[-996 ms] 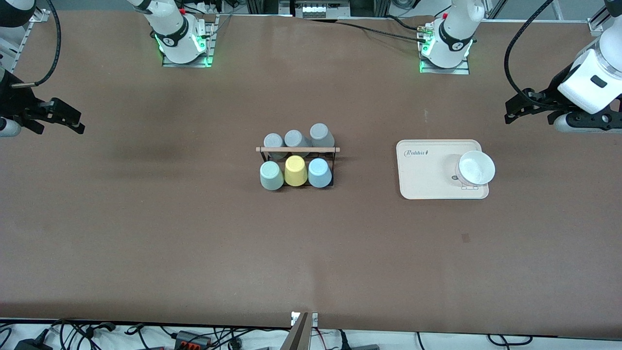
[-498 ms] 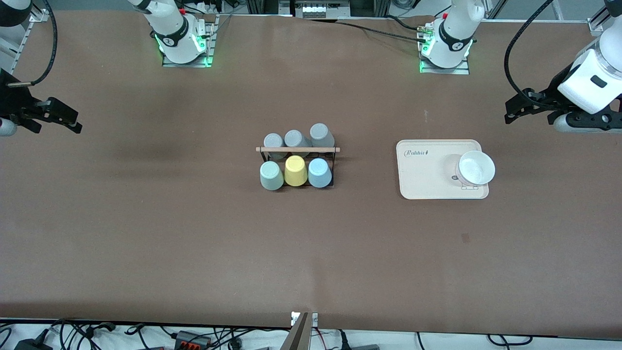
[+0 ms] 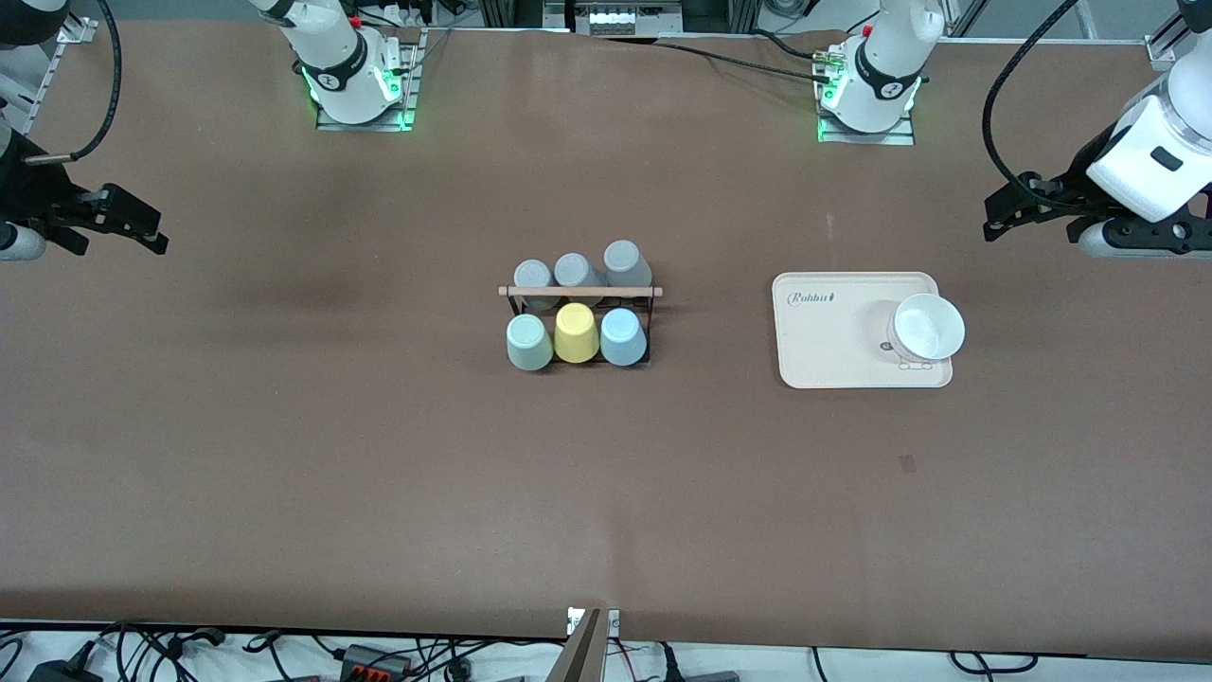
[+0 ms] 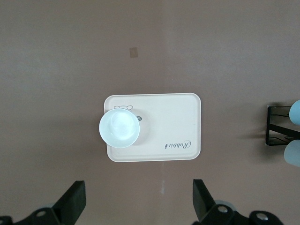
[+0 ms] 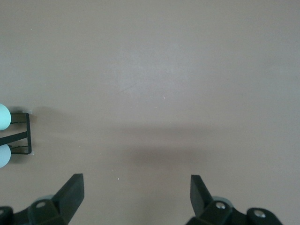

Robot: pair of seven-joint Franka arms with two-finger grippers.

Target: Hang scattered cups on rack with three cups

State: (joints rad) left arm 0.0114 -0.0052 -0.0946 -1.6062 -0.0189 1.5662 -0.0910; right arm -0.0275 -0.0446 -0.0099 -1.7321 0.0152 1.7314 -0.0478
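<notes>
The black wire rack with its wooden rod (image 3: 579, 292) stands mid-table. The pale mint-green cup (image 3: 528, 342) and the light blue cup (image 3: 622, 336) sit bottom-up on its nearer row, with a yellow cup (image 3: 576, 332) between them. Three grey cups (image 3: 574, 271) fill the farther row. My right gripper (image 3: 133, 224) is open and empty over the right arm's end of the table. Its wrist view (image 5: 136, 197) shows the rack's end (image 5: 21, 136) and the mint cup's edge (image 5: 3, 116). My left gripper (image 3: 1008, 213) is open and empty (image 4: 139, 199) over the left arm's end.
A cream tray (image 3: 833, 341) lies between the rack and the left arm's end, with a white bowl (image 3: 928, 327) on it. Both also show in the left wrist view, the tray (image 4: 178, 117) and the bowl (image 4: 119, 128). Cables run along the table's front edge.
My right gripper has shifted slightly over its end of the table. The left arm, the cups and the rack have not moved.
</notes>
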